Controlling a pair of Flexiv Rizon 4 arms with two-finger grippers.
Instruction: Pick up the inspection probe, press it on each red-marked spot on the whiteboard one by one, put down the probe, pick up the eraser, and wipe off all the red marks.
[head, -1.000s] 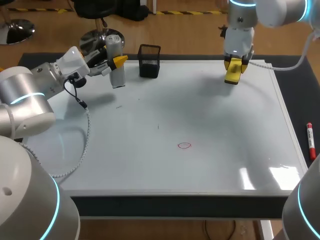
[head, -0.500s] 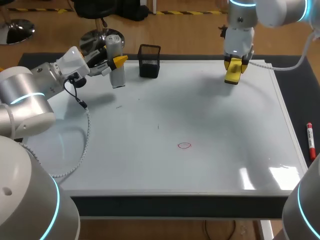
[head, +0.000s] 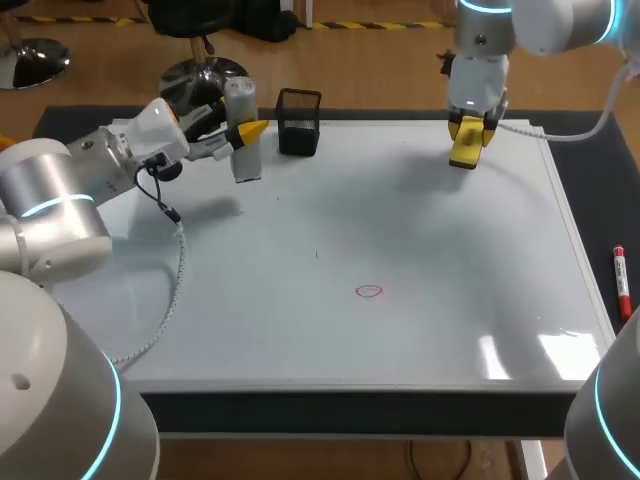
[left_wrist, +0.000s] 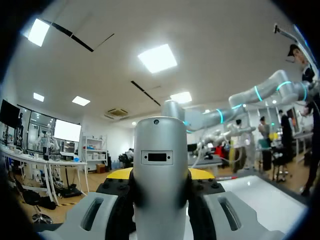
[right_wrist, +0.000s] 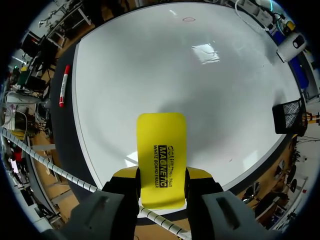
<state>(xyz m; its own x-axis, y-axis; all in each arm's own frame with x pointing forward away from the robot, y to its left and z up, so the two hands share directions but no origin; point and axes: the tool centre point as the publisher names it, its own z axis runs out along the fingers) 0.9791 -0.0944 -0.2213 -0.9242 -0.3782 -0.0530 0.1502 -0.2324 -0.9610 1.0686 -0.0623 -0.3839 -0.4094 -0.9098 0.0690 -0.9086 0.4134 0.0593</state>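
Note:
The inspection probe (head: 240, 140), a grey cylinder, stands upright over the far left part of the whiteboard (head: 420, 220), with my left gripper (head: 243, 132) shut on it. In the left wrist view the probe (left_wrist: 161, 160) fills the gap between the yellow tips of that gripper (left_wrist: 161, 176). My right gripper (head: 468, 128) hangs over the board's far right part, shut on the yellow eraser (head: 465, 150). The eraser (right_wrist: 161, 150) sticks out ahead of the right gripper (right_wrist: 161, 176). A small red oval mark (head: 369, 291) lies near the board's middle, also visible as the red mark (right_wrist: 189, 19) far ahead of the eraser.
A black mesh holder (head: 299, 122) stands at the board's far edge, just right of the probe, and shows as the mesh holder (right_wrist: 286, 116) in the right wrist view. A red marker (head: 620, 280) lies off the board's right edge on the dark table, seen again as the marker (right_wrist: 64, 85).
My left gripper has carried the probe a little to the right, toward the mesh holder. The right arm and the eraser have not moved.

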